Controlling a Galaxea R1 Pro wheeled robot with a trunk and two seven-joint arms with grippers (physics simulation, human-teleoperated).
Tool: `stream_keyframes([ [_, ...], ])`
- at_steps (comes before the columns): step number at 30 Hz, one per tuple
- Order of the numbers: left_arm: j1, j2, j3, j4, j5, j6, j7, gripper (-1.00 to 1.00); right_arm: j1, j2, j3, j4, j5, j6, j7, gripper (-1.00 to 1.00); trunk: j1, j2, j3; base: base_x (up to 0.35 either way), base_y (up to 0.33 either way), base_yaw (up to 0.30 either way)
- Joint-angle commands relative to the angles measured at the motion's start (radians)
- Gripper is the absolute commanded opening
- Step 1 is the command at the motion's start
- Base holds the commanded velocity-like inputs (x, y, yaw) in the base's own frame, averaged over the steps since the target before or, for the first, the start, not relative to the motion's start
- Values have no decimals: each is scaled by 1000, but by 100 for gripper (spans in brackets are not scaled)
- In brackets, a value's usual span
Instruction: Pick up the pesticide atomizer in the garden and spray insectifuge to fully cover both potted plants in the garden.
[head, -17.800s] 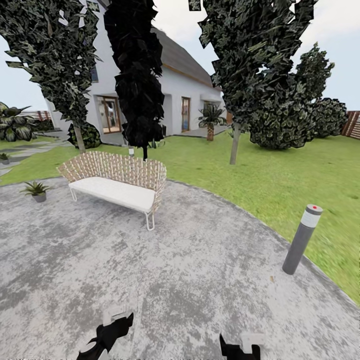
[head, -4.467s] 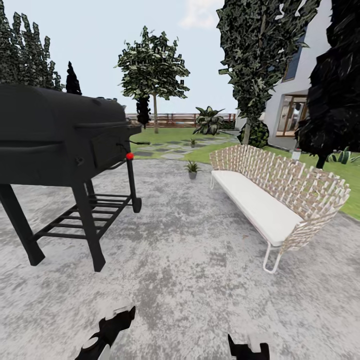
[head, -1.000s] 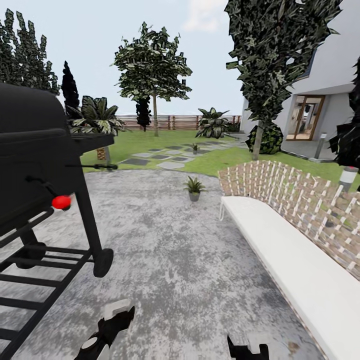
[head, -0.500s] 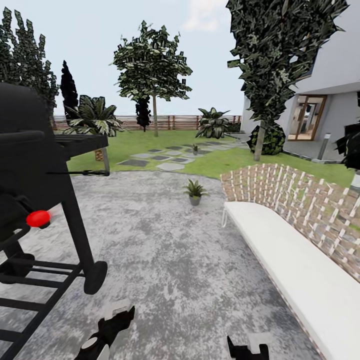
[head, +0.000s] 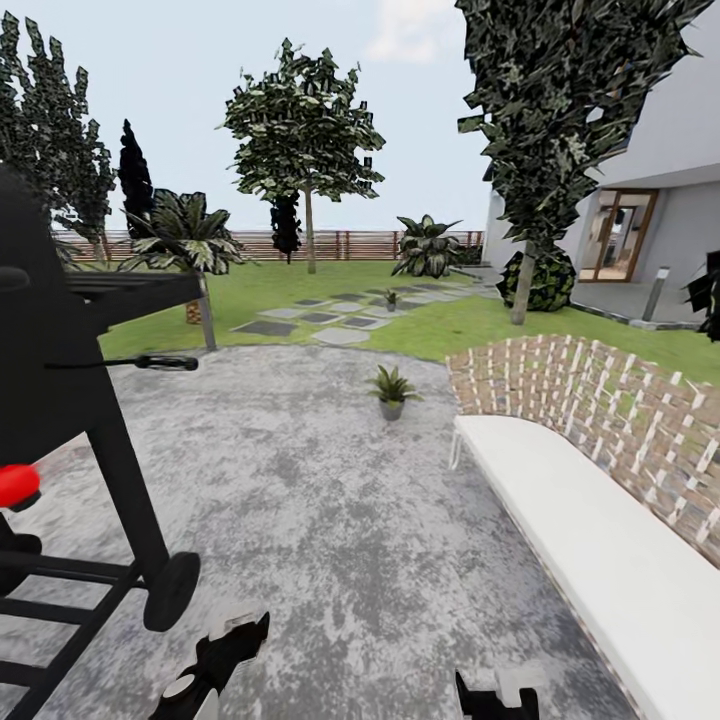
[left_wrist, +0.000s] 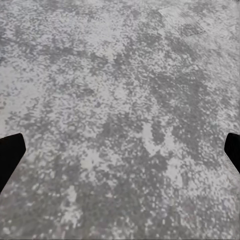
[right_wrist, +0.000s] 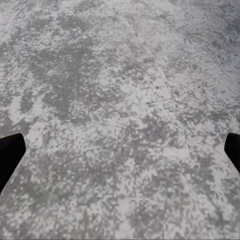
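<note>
The grey round paving (head: 330, 500) spreads across the near ground, with green lawn (head: 300, 285) and a brown fence (head: 350, 243) beyond it. On the left a black grill (head: 70, 420) now sits nearer and further off to the side than half a second ago, and on the right the white-seated wicker sofa (head: 590, 480) has also drawn closer: the whole view has advanced, so the robot is rolling forward between them. Ahead, one potted plant (head: 392, 388) stands on the paving just left of the sofa's far end, and has come nearer. A second potted plant (head: 391, 297) sits far off among the stepping stones (head: 330, 320). The pesticide atomizer cannot be made out anywhere, so finding it probably comes first. The left gripper (left_wrist: 120, 150) and the right gripper (right_wrist: 120, 150) hang over bare paving, jaws spread wide and holding nothing.
</note>
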Motion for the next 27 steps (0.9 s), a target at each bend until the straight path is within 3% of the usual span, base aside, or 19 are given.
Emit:
stream_keyframes([
  [1,0,0,0,0,7,-3,0,100,-1,-1,2,1,-2,-3,1,100,0,0,-1,331,0,0],
  [27,0,0,0,0,7,-3,0,100,-1,1,3,-5,-2,-3,1,100,0,0,-1,331,0,0],
])
